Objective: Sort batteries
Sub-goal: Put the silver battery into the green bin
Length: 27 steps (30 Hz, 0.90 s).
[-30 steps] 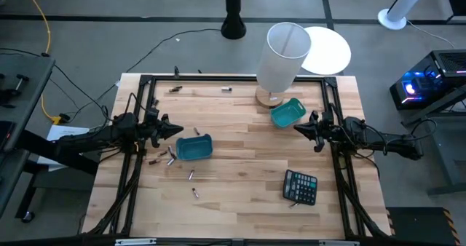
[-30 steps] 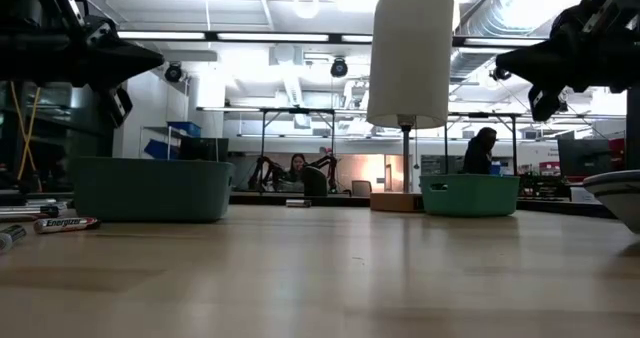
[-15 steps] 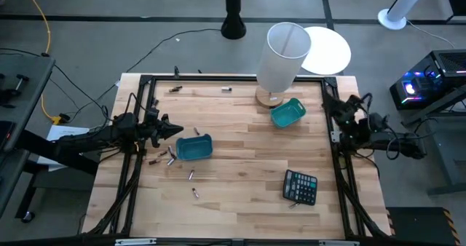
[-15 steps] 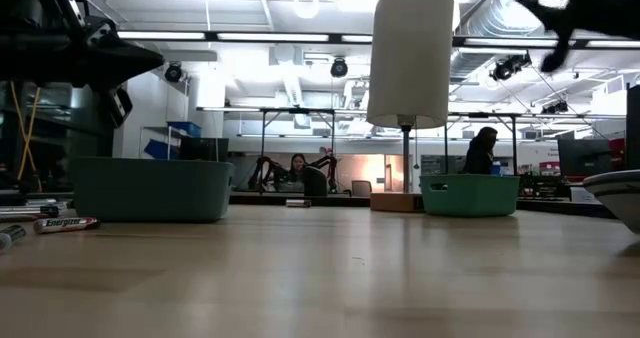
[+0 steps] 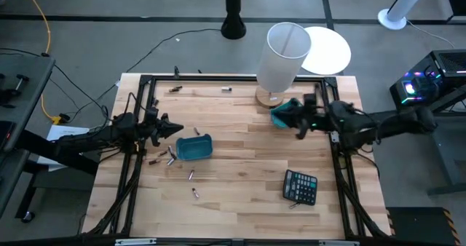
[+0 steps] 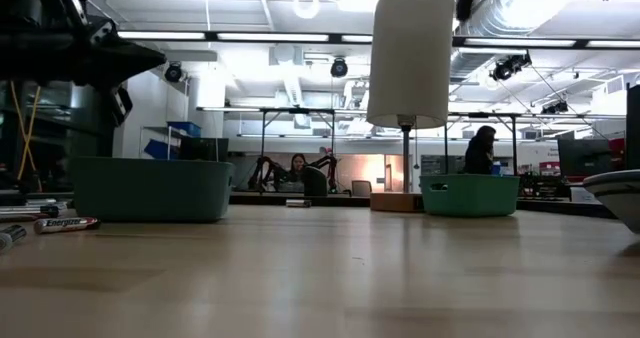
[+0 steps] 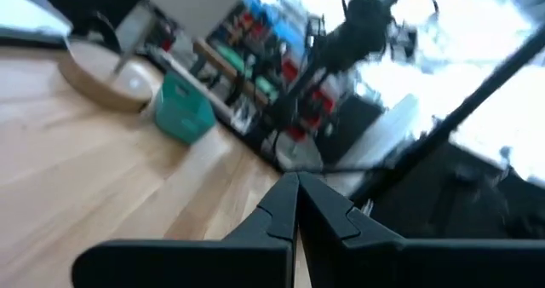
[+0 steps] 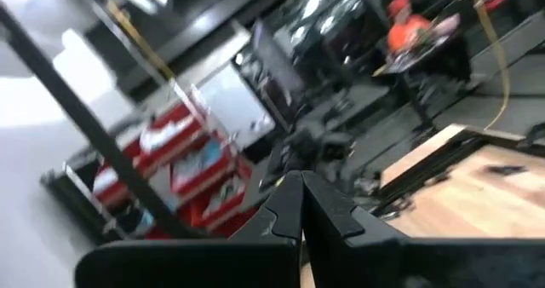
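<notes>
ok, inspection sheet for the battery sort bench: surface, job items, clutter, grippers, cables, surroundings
surface: wooden table, black frame rails around it.
job's things: batteries loose beside the left teal bin, a few more along the far edge; right teal bin by the lamp base. None seen inside a bin.
clutter: white-shaded lamp; black calculator on the table's near right.
grippers: left gripper shut, empty, above the table left of the left teal bin; right gripper shut, empty, over the right teal bin.
cables: black lead and yellow cable on the floor.
surroundings: workshop; people seated far behind the table.
</notes>
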Available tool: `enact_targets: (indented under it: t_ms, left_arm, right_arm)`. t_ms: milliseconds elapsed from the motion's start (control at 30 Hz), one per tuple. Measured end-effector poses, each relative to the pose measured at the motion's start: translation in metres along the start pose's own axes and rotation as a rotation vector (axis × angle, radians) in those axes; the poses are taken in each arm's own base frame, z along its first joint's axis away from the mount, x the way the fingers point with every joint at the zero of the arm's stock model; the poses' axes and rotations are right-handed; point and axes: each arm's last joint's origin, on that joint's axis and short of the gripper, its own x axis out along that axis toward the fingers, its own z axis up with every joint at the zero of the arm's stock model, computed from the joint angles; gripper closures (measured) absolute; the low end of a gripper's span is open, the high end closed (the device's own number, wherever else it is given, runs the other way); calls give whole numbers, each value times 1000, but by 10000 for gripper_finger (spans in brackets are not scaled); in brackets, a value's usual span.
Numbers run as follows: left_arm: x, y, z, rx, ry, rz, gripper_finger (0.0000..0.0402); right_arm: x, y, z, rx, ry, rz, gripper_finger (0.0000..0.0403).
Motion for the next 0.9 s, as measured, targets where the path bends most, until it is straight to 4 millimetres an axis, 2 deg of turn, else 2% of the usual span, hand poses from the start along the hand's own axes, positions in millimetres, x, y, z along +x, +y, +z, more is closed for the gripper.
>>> enact_targets:
  t_ms: [100, 167, 333, 433, 500, 567, 733, 800, 900]
  left_arm:
    - [0, -4, 9, -61, -136, 3, 401]
    - [-2, -9, 16, -174, -237, -30, 401]
    - [-12, -28, 37, -410, -409, -322, 401]
    - [-22, -51, 55, -328, -465, -501, 401]
    - [-24, -68, 69, -232, -401, -554, 401]
    - [-18, -85, 82, -160, -305, -529, 401]
    - [3, -122, 110, 47, 107, -384, 401]
    - [5, -134, 121, 88, 240, -302, 401]
    - [2, -149, 138, 121, 355, -184, 401]
  right_arm:
    - [31, 15, 1, -49, 23, 21, 402]
    - [51, 24, 4, -79, 26, 21, 402]
    - [94, 38, 11, -101, 93, -37, 402]
    - [114, 42, 10, -110, 153, -72, 402]
    - [127, 41, 3, -115, 208, -96, 402]
    - [138, 38, -6, -120, 277, -99, 402]
    - [158, 29, -34, -29, 476, -107, 402]
    - [164, 25, -54, 3, 593, -116, 402]
    - [168, 28, -96, -9, 764, -114, 399]
